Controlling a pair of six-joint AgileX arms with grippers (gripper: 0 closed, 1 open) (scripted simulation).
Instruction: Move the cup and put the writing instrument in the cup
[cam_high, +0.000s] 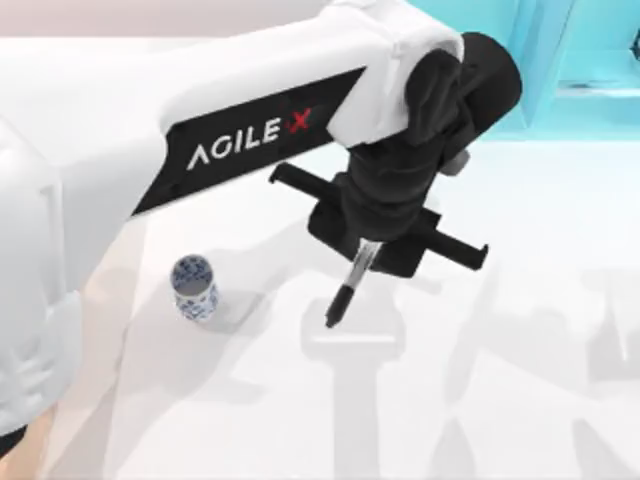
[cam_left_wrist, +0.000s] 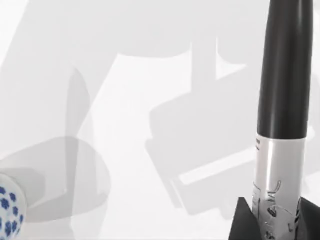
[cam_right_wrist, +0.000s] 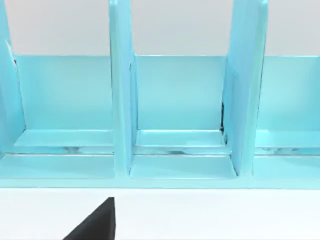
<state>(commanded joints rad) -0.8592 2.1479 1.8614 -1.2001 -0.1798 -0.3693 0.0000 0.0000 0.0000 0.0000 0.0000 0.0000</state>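
The left arm reaches across the white table (cam_high: 520, 400) from the left side, its black left gripper (cam_high: 365, 248) hanging over the middle; it is clenched on the slim black marker pen with the grey-white printed barrel (cam_high: 348, 285), which hangs down from between the fingers, tilted a little, black cap lowest and toward the near-left; in the left wrist view the pen (cam_left_wrist: 281, 125) rises from between two dark fingertips (cam_left_wrist: 242, 222), printed barrel pinched, cap pointing away over the table; whether the cap touches the table I cannot tell, though its shadow lies just beside it. The small white cylindrical cup with the blue floral pattern (cam_high: 194, 287) stands upright on the table, to the left of the pen and apart from it, mouth open upward; a slice of its patterned wall (cam_left_wrist: 9, 215) sits at the edge of the left wrist view. Far right, a pale turquoise divided rack (cam_high: 590, 70) stands at the table's far edge; the right wrist view faces its upright dividers (cam_right_wrist: 120, 100); whether the right gripper is spread or closed I cannot tell.
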